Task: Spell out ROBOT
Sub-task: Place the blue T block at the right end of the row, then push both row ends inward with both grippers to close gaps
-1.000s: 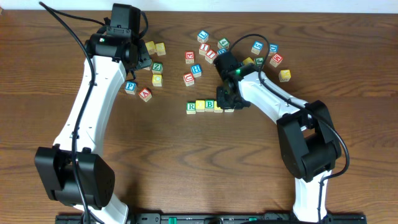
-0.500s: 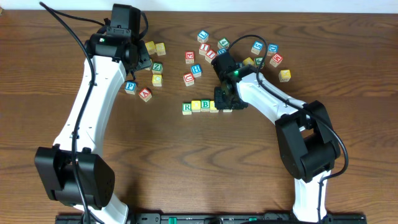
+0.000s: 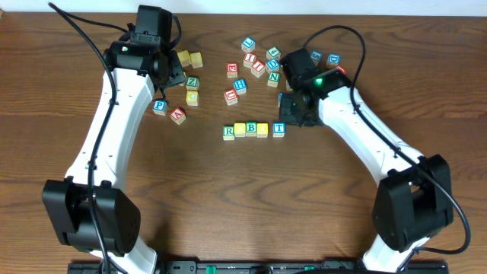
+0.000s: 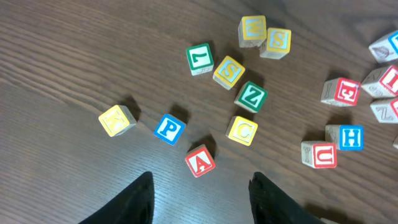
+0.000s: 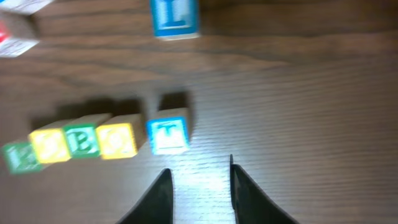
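A row of letter blocks lies mid-table: green R point(image 3: 228, 132), yellow O point(image 3: 240, 129), green B point(image 3: 251, 129), yellow O point(image 3: 262, 129), then a blue T point(image 3: 279, 129) with a small gap before it. The right wrist view shows the same row, R point(image 5: 18, 155) through T point(image 5: 168, 135). My right gripper point(image 3: 295, 113) point(image 5: 199, 186) is open and empty, just back and to the right of the T. My left gripper point(image 3: 172, 74) point(image 4: 199, 199) is open and empty above the left cluster, near a red A block point(image 4: 201, 161).
Loose blocks lie under the left arm: blue P point(image 4: 168, 128), yellow C point(image 4: 242, 130), green Z point(image 4: 250, 96). More blocks are scattered at the back centre point(image 3: 255, 65), including a blue H point(image 3: 240, 84). A blue block point(image 5: 176, 17) lies beyond the T.
The right gripper pushed the row a little to the left, let go of the blue T at the row's right end, and drew back up and to the right. The left arm has not moved.
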Tool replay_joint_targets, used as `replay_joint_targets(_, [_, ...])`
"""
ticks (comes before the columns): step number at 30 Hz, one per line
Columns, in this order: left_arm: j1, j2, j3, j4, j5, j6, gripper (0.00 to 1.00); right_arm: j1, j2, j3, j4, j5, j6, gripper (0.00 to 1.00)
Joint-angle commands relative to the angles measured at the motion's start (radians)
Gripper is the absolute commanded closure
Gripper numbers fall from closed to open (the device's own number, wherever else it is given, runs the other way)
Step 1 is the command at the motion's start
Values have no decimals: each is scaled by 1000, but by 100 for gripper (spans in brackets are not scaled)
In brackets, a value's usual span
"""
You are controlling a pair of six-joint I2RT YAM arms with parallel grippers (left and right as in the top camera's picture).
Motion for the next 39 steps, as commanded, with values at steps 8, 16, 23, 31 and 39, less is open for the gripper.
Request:
replay_joint_targets(8, [-75,13,-250,120,141,-55,92,-50,61,-162,140,-21,31,87])
replay_joint_targets(16, [-117,15,-352,212,151,-77,92,-48,63,-270,336,-107,4,88])
replay_joint_targets(23, [-120,15,-352,222,151,-77,93,-33,64,-294,384,-167,36,89])
replay_joint_targets(31, [-120,15,-352,222,151,-77,93,6,75,-294,437,-167,35,90])
replay_joint_targets(39, [-120,14,-352,222,151,-68,93,0,90,-293,450,-166,35,83])
